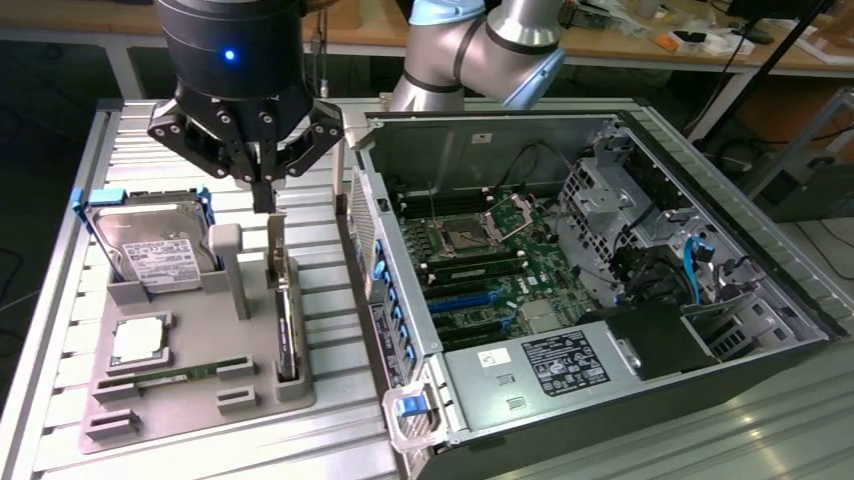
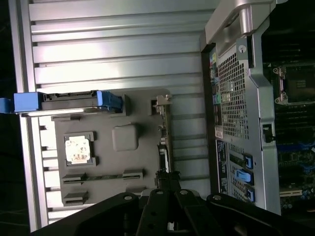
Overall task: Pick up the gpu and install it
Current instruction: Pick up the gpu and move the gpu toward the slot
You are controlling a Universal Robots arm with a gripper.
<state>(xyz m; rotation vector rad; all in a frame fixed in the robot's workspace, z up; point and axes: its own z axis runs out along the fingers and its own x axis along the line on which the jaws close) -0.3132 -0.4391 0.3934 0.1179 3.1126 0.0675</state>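
1. Grey moulded tray point(image 1: 200, 325) on the ribbed aluminium table point(image 1: 327, 440). The gpu point(image 1: 283, 310) stands on edge in its long slot: a thin dark card with a pale metal bracket end.
2. Same tray: a silver hard drive point(image 1: 158, 255) with a white label, propped upright. A square chip point(image 1: 139, 340) lies flat and a slim green memory stick point(image 1: 180, 376) stands on its long edge.
3. Open computer case point(image 1: 494, 118) beside the tray, perforated metal wall, green motherboard point(image 1: 481, 260) inside.
4. Black gripper point(image 1: 264, 200): fingers pinched together, tips just over the gpu's bracket end. Contact unclear.
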